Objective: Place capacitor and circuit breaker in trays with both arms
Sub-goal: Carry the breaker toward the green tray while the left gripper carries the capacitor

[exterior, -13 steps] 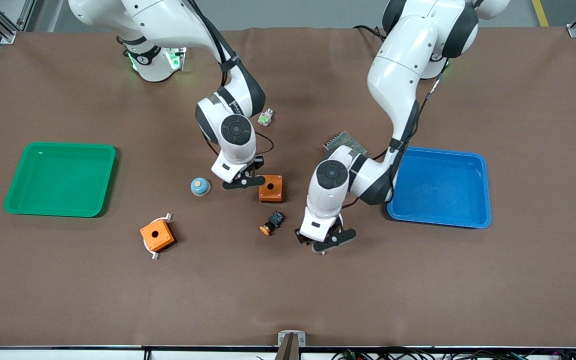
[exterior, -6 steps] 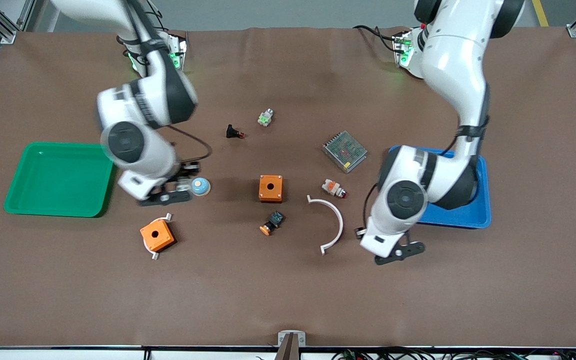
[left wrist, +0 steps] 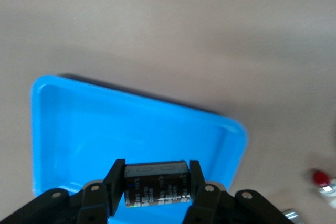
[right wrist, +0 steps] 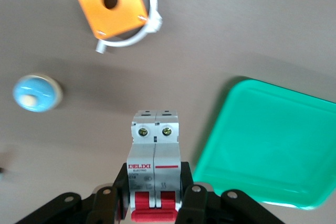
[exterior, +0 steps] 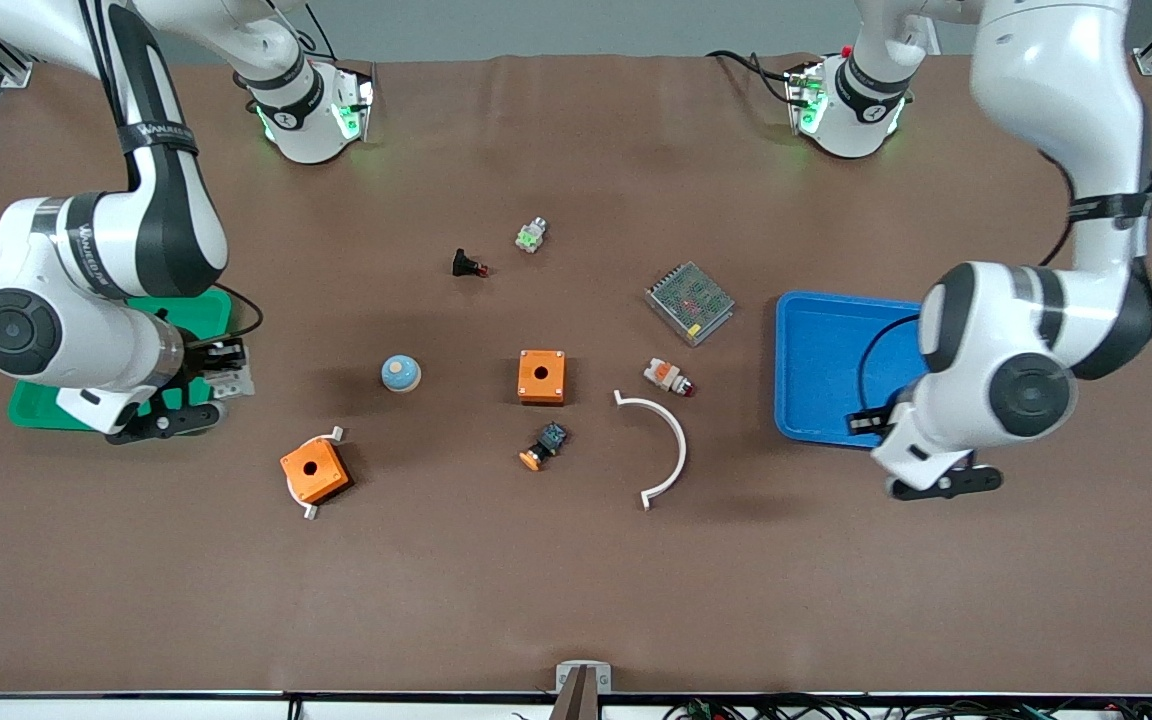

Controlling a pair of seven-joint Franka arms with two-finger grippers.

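Front view: both arms up, each carrying a part near its tray.
Front view puts the right gripper (exterior: 164, 420) over the green tray's (exterior: 186, 305) edge, and the left gripper (exterior: 944, 484) over the blue tray (exterior: 826, 370). Left wrist view: its fingers (left wrist: 113, 179) are clenched on the capacitor (left wrist: 156, 183), held crosswise between them over the blue tray. Right wrist view: its fingers (right wrist: 185, 179) grasp the circuit breaker (right wrist: 155, 163) by its red end, green tray just beside.
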